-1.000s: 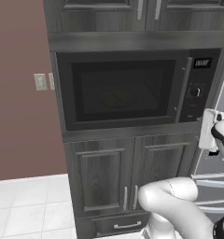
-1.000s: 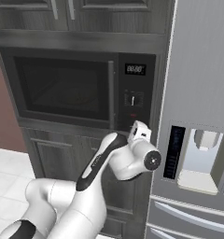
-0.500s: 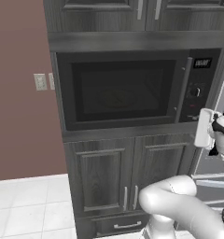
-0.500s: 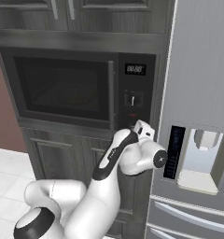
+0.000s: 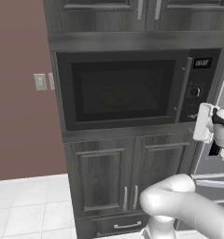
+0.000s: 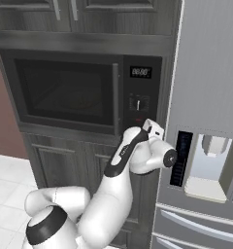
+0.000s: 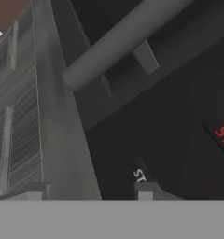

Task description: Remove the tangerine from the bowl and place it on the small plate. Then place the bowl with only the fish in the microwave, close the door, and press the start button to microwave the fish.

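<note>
At the microwave (image 5: 132,88) panel, the gripper (image 5: 196,115) has closed in (door (image 5: 121,91) shut).

The dark grey cabinet column (image 5: 109,186) at frame centre carries the built-in microwave (image 5: 132,88) above pale floor tiles (image 5: 25,205).

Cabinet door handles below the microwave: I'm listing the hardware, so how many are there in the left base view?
3. Two upright bar handles sit side by side where the lower doors meet, and one horizontal drawer handle lies beneath them. The arm may hide others.
</note>
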